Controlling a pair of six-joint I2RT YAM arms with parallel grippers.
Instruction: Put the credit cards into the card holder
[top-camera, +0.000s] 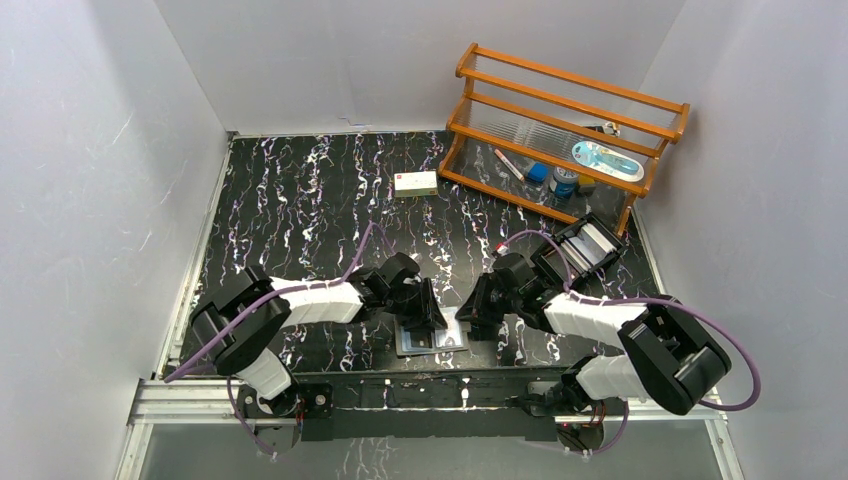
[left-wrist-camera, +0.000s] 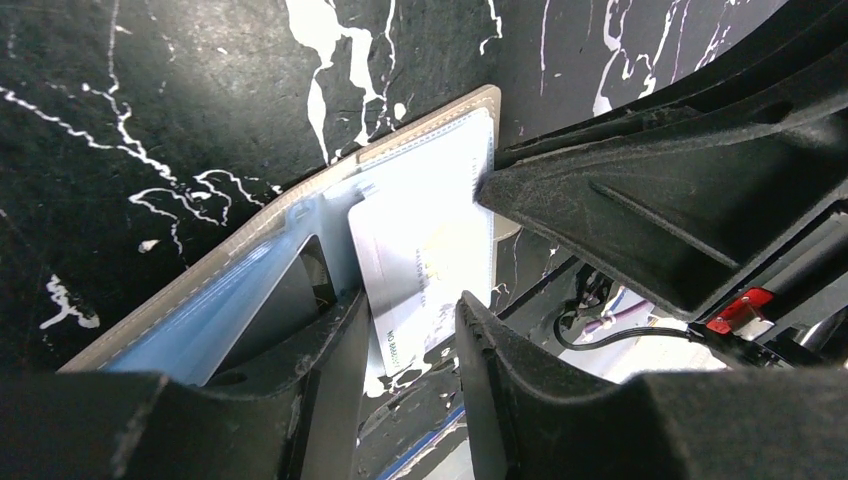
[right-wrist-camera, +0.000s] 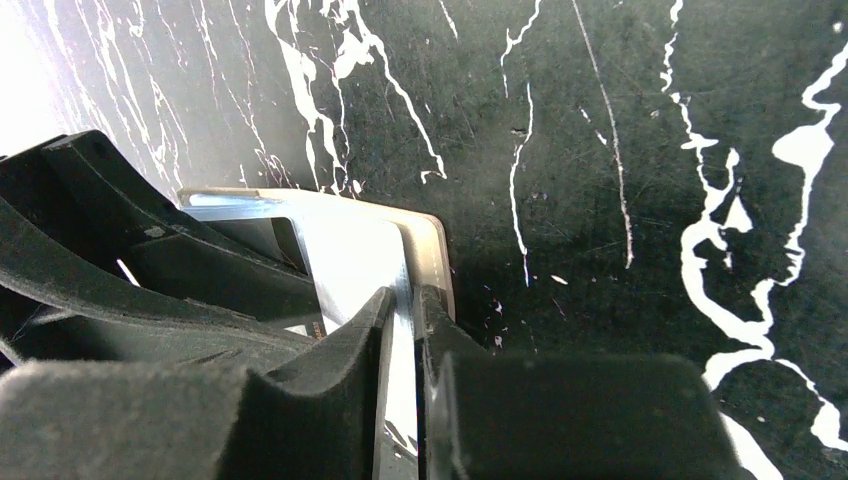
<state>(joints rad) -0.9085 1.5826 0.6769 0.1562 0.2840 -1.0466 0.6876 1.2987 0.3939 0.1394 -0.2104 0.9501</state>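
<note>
The card holder (top-camera: 432, 338) lies open at the near edge of the table (top-camera: 300, 200), with a credit card (left-wrist-camera: 420, 250) part-way in its pocket. The right gripper (right-wrist-camera: 405, 300) is clamped on the holder's edge. The left gripper (left-wrist-camera: 410, 300) straddles the card; a grip cannot be confirmed. The card should be slid in squarely, with the holder pinned.

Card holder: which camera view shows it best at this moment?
Left wrist. The card holder lies open there, light blue inside and tan rim in view, a white card lying partly on it. Top external shows only a small, partly covered patch. Right wrist shows one corner, pinched by the right gripper.
</note>
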